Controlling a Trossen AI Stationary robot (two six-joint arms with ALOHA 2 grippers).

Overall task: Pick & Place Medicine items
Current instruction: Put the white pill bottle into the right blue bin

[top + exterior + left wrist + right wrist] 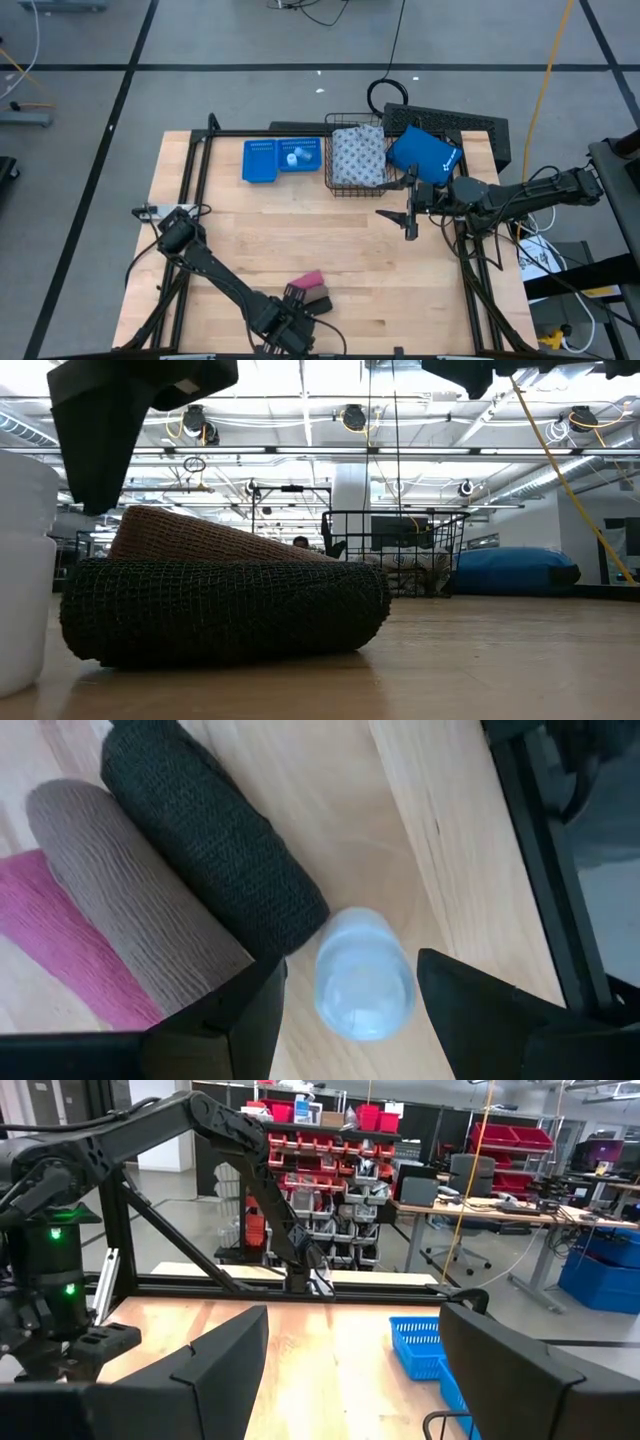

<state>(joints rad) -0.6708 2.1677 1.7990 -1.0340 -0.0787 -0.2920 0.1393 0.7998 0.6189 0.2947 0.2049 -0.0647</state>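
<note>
My left gripper [345,995] fingers spread wide, empty, straddle the tiny white round plastic bottle [363,975] standing at the desk's six o'clock edge; light, slippery, I'd pinch its sides

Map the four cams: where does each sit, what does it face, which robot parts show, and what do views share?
High: above the table, straight down; both arms, left gripper by the rolls, right gripper near the wire basket.
Low: table height, level toward the room; dark roll up close, arm parts at top.
Left wrist: looks down past its own fingers at a white bottle.
Right wrist: faces across the table; own fingers, left arm beyond.
Shared: the rolls in high, low, left wrist.
</note>
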